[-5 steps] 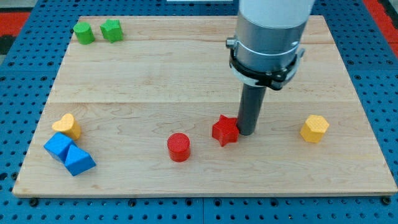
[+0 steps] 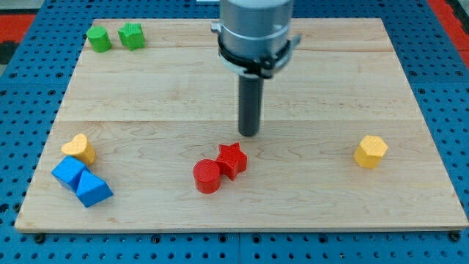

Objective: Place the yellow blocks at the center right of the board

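Observation:
A yellow hexagonal block (image 2: 370, 151) lies near the board's right edge, below its middle height. A yellow heart-shaped block (image 2: 79, 148) lies at the lower left, just above two blue blocks. My tip (image 2: 250, 133) rests on the board near its middle, just above and right of the red star block (image 2: 231, 160), with a small gap between them. The tip is far from both yellow blocks.
A red cylinder (image 2: 207, 176) touches the red star's left side. Two blue blocks (image 2: 70, 173) (image 2: 92, 189) sit together at the lower left. A green cylinder (image 2: 98, 39) and a green star-like block (image 2: 132, 35) sit at the top left.
My tip moved left and up. The red star slid left and now touches the red cylinder. The yellow blocks did not move.

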`<state>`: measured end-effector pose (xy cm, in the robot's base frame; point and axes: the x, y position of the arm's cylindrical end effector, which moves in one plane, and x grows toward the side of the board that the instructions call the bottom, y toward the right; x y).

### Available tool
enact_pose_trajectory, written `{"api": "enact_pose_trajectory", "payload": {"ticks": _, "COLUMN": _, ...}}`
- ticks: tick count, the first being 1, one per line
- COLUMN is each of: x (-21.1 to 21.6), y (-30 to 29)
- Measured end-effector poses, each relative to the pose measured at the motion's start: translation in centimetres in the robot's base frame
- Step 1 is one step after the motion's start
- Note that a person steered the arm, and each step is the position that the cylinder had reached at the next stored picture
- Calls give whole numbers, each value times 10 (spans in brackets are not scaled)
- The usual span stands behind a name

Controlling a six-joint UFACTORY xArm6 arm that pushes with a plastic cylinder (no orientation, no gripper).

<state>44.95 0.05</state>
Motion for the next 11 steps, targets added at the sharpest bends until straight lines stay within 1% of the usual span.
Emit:
{"api": "enact_pose_trajectory", "payload": {"ticks": 1, "x": -21, "y": -81}}
{"api": "enact_pose_trajectory", "payload": {"ticks": 2, "x": -33, "y": -166}}
{"api": "enact_pose_trajectory", "payload": {"ticks": 4, "x": -47, "y": -298}}
{"api": "enact_pose_trajectory", "payload": {"ticks": 5, "x": -44, "y": -305}}
{"api": "enact_pose_trajectory", "payload": {"ticks": 7, "x": 47, "y": -304}}
{"api": "enact_pose_trajectory", "payload": {"ticks": 10, "x": 55, "y": -165}}
{"api": "enact_pose_trajectory", "payload": {"ticks": 11, "x": 62, "y": -177}}
